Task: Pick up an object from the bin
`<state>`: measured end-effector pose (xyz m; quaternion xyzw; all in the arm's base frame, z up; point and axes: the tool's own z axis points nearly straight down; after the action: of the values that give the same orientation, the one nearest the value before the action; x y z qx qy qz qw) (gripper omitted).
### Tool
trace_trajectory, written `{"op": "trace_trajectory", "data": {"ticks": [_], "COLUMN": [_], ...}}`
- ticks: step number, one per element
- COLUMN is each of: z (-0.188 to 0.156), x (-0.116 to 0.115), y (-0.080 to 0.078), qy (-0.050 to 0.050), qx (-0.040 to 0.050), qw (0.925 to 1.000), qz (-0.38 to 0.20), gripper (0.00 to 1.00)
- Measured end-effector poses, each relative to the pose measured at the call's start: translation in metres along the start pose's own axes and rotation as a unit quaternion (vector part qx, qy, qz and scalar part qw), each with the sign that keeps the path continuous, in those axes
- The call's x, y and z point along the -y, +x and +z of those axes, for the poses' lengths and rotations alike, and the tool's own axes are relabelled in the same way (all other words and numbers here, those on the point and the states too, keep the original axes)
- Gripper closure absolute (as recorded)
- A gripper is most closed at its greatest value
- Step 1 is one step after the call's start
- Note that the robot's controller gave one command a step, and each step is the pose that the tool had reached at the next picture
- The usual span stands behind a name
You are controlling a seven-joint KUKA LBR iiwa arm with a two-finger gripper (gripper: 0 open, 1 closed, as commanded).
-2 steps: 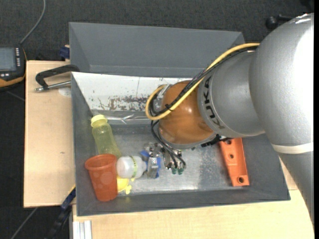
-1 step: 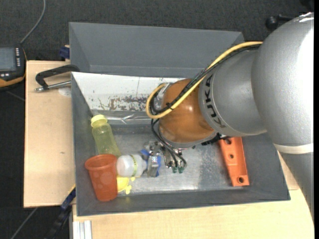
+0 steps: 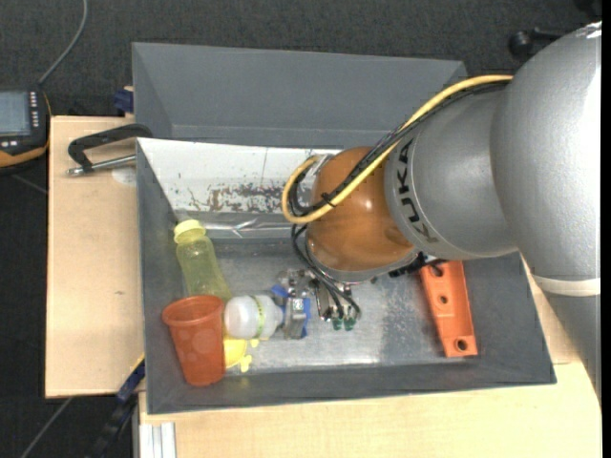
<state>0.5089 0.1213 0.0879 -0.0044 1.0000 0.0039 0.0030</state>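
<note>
The KUKA arm (image 3: 496,160) reaches into the grey bin (image 3: 158,246) from the right, its jaws low over the floor near the front middle, just beside a small blue-and-grey object (image 3: 294,313). Whether the jaws are clenched or released cannot be told. To the object's left lie a white ball (image 3: 243,316), an orange cup (image 3: 196,340) and a yellow bottle (image 3: 199,260). An orange perforated bar (image 3: 449,308) rests at right.

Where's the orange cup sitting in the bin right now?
In the camera view, the orange cup is in the lower-left corner of the bin, just below the yellow bottle, with a white ball close on its right.
</note>
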Motion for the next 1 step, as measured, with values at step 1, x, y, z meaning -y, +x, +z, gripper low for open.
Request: {"op": "trace_trajectory", "data": {"ticks": [1], "z": [-0.0147], "x": [-0.0005], "y": [-0.0012], "qy": [-0.001], "qx": [0.0029], "qw": [1.0000], "qz": [0.001], "gripper": [1.00]}}
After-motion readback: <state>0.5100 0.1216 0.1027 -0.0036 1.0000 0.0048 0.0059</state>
